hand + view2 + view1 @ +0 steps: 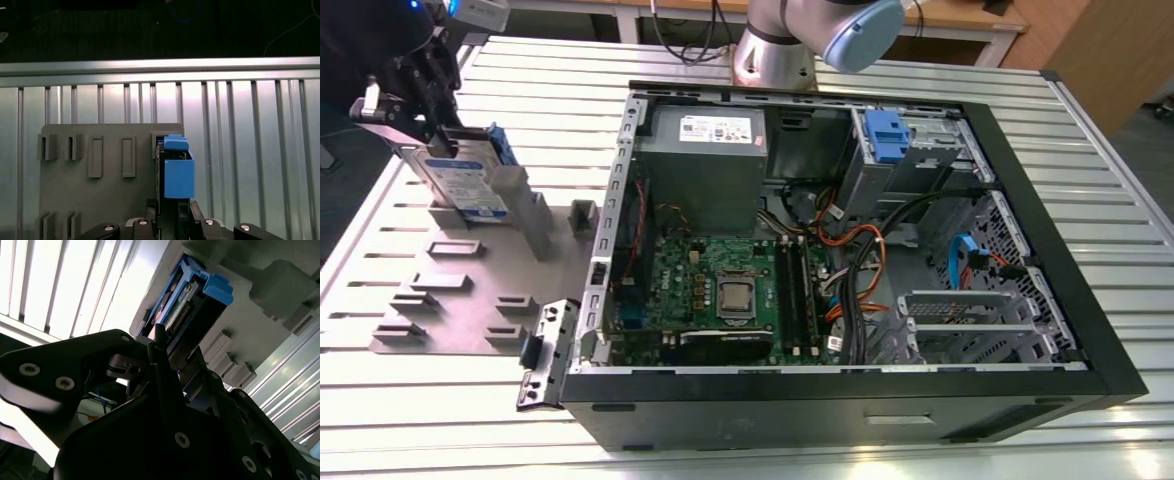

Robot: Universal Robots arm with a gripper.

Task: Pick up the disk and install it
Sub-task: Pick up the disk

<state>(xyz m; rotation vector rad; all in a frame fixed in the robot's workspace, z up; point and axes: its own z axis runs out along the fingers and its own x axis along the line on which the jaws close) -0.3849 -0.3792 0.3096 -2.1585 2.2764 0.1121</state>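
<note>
On slatted table (440,420), at grey fixture plate (467,300): gripper (427,120) clamped on upright disk (464,180); open PC case (854,415) just beside plate.

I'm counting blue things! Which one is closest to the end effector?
The disk with the blue rail, standing in the grey fixture outside the computer case. The end effector is at it; the other blue carrier sits inside the case.

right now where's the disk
The disk stands on edge at the exterior view's far left, at the grey fixture plate beside its tall post, left of the open computer case, with the gripper at its upper end.
</note>
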